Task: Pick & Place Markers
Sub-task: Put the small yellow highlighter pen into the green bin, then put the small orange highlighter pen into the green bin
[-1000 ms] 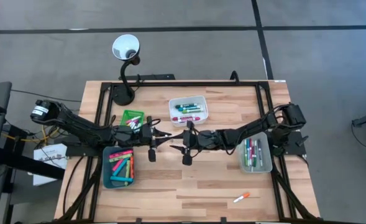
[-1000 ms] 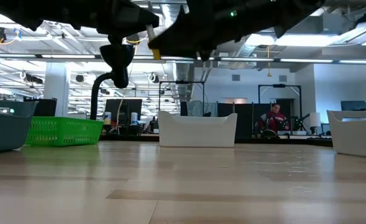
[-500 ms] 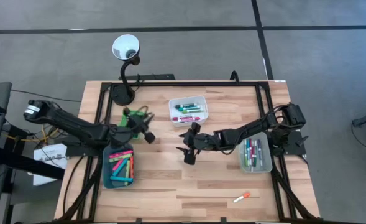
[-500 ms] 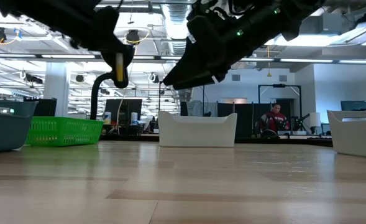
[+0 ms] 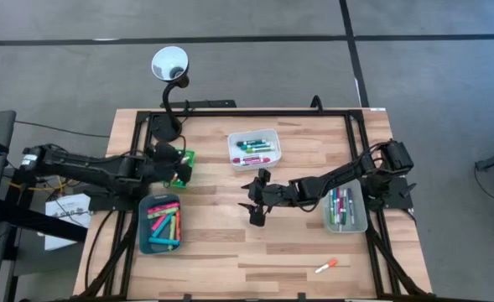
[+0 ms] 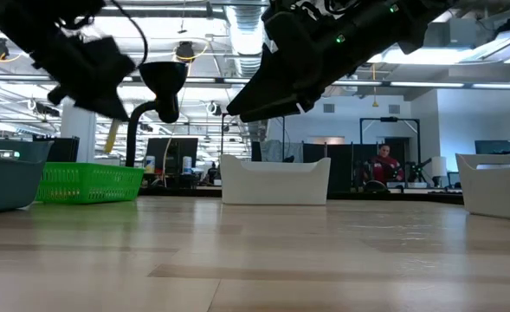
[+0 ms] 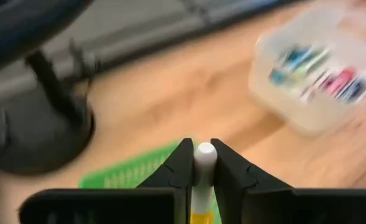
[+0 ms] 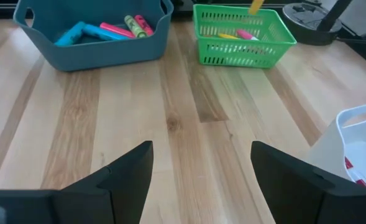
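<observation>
My left gripper (image 5: 176, 170) hangs over the green tray (image 5: 187, 159) at the table's left and is shut on a marker with a yellow barrel and a white end (image 7: 204, 155). In the low view the marker (image 6: 112, 137) sticks out below that gripper. My right gripper (image 5: 253, 205) stands open above the middle of the table, its fingers wide apart (image 8: 201, 174) with nothing between them. More markers lie in the teal tray (image 5: 160, 225), the white tray (image 5: 254, 148) and the clear grey tray (image 5: 345, 205). One orange-capped marker (image 5: 326, 266) lies on the bare table. My left gripper pinches the marker between its two fingers, just behind the marker's white rounded end (image 7: 204, 154), which pokes out above the fingertips. The marker runs roughly across the fingers. It is lifted clear and slants down over the green tray (image 7: 127, 174).
A gooseneck lamp (image 5: 169, 63) stands on its round base (image 5: 164, 127) at the far left, just behind the green tray. A black frame runs along the table's far and side edges. Bare wood lies between the trays and along the near edge.
My left gripper has carried the yellow marker from the middle of the table toward the left edge, over the green tray, turning and tipping as it went. My right gripper has stayed near the middle and tipped slightly down.
</observation>
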Robot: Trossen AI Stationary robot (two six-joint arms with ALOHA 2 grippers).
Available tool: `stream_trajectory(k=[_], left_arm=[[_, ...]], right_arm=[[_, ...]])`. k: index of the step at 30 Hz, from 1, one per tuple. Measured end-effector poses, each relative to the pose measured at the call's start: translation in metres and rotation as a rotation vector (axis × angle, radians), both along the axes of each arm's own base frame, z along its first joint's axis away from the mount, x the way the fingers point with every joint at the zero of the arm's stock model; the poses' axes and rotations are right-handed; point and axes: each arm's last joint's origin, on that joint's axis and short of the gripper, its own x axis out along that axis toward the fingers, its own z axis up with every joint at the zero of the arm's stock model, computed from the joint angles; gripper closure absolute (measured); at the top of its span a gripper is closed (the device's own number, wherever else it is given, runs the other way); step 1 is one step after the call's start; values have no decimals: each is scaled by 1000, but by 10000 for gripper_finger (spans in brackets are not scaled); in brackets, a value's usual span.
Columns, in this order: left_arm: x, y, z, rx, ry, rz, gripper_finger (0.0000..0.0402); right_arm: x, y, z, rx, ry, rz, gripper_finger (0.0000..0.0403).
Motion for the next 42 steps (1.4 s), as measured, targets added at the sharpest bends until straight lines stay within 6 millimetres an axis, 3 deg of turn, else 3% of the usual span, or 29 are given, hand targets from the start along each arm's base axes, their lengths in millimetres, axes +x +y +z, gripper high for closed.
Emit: stream_trajectory(k=[5,11,22,25,29,32,37,40,42], left_arm=[[-2,14,-15,-214,80,26,354],[-6,25,-42,-264,224,81,354],[-2,27,-41,-231,241,26,306],[-1,27,-41,-220,229,30,296],[4,28,-37,-194,193,-5,293],[10,28,-34,-196,126,-34,293],[19,25,-22,-240,-39,-139,295],[26,18,-5,-223,-190,-306,301],[31,10,11,-176,-316,-436,307]], right_arm=[[0,0,0,0,0,0,140],[0,0,0,0,0,0,140],[2,-3,1,53,8,72,139],[7,7,11,36,-19,149,139],[5,35,32,-35,-7,281,139],[-12,54,57,-107,99,352,140],[-57,75,99,-48,236,250,147],[-89,85,111,15,299,237,150],[-105,93,108,26,302,241,152]])
